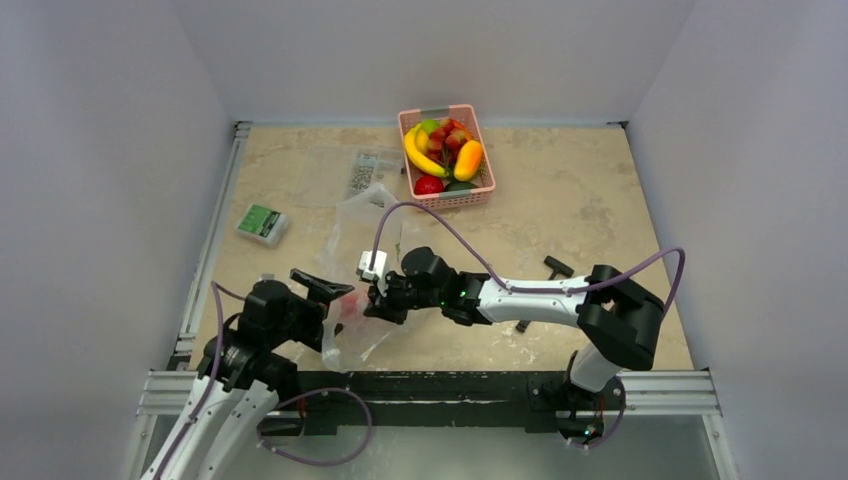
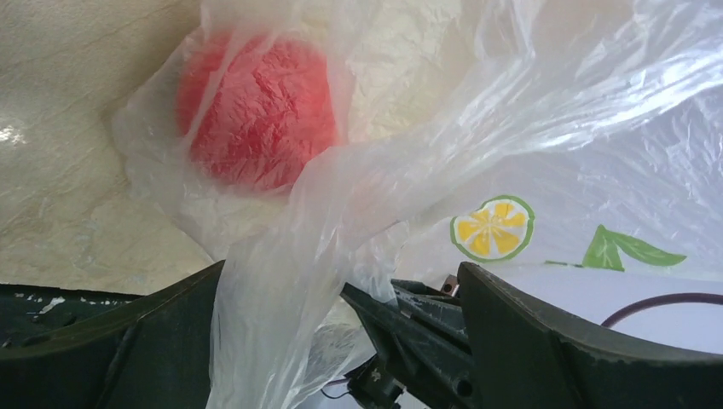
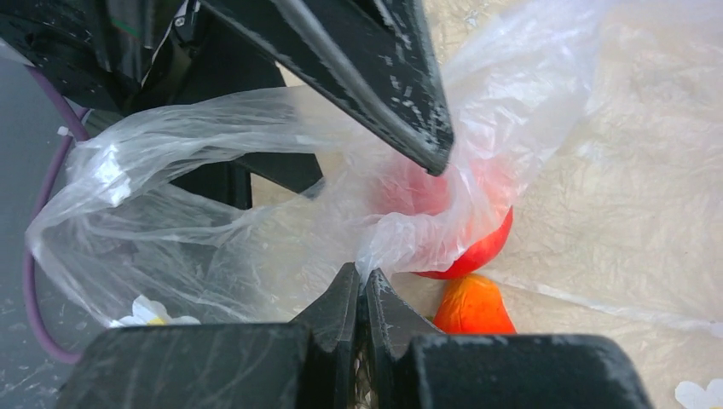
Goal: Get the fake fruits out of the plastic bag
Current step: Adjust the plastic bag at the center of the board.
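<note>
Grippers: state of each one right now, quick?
Left gripper: open, fingers wide apart, with plastic bag film hanging between them.
Right gripper: shut, pinching a fold of the plastic bag.

**Tally on the table [image 1: 600, 205]**

Plastic bag [image 1: 372, 210]: one. Fake fruits at it: two, being one red fruit [image 3: 486, 247] and one orange fruit [image 3: 473, 308]. Pink basket [image 1: 482, 192]: one, holding one banana [image 1: 420, 155] and one orange-yellow fruit [image 1: 468, 160]; its red pieces are too crowded to count. Green-and-white packet [image 1: 262, 223]: one. Black T-shaped tool [image 1: 556, 267]: one.
</note>
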`<state>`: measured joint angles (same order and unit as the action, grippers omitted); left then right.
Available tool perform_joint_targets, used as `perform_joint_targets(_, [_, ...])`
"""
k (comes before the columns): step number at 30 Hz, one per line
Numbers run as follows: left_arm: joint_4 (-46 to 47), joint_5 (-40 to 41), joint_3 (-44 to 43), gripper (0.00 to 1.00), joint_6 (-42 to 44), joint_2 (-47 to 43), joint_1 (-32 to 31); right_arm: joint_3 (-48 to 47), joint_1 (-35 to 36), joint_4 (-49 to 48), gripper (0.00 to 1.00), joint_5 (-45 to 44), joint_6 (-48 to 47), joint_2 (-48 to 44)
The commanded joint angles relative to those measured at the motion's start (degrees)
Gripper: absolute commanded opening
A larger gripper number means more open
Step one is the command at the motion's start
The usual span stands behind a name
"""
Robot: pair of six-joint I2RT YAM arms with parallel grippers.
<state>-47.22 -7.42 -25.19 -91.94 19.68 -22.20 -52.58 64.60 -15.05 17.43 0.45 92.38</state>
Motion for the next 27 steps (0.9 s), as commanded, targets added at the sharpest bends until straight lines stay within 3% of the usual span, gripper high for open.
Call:
perform_joint_targets(1, [-3.8, 0.0, -1.5, 1.0, -2.2, -4.3, 0.4, -0.9, 0.4, -3.2, 0.0, 1.0, 1.0, -1.9])
perform_joint_targets(4, [-1.7, -1.5, -1.6, 1.0, -3.5, -0.3, 0.4, -1.7, 0.4, -3.1, 0.0, 2.2, 0.2, -1.7])
perform_joint_targets(10, [8.3, -5.6, -4.3, 1.0, 3.1, 13.5, 0.3, -4.5, 1.0, 0.6, 0.0, 4.2, -3.9, -0.7])
perform_joint_targets(12, [9.8, -5.6, -5.1, 0.95, 5.0, 15.6, 0.3, -4.9, 1.8, 1.8, 0.0, 3.6, -4.9, -0.9])
perform_joint_targets(14, [10.2, -5.1, -5.0, 0.84, 6.2, 16.0, 0.4, -4.9, 2.6, 2.1, 0.0, 2.6, -5.2, -1.3])
perform_joint_targets(15, [10.2, -4.5, -4.6, 0.72, 6.6, 15.5, 0.3, -4.9, 2.7, 2.4, 0.07, 2.2, -5.2, -1.6])
perform_joint_targets(19, [12.6, -3.1, -0.5, 0.45, 7.0, 11.5, 0.3, -3.9, 2.7, 1.8, 0.19, 2.1, -3.2, -2.9])
perform_joint_targets(22, [14.4, -2.8, 2.7, 0.21, 6.7, 8.4, 0.3, -1.8, 2.6, -0.4, 0.38, 0.9, 1.7, -5.2])
perform_joint_targets(25, [12.9, -2.3, 4.0, 0.03, 7.9, 6.5, 0.3, -2.0, 2.5, 1.1, 0.46, -1.7, 5.0, -7.2])
perform_joint_targets(27, [10.5, -1.7, 3.9, 0.0, 8.7, 6.2, 0.4, -2.2, 2.2, 1.9, 0.48, -2.2, 6.4, -8.5])
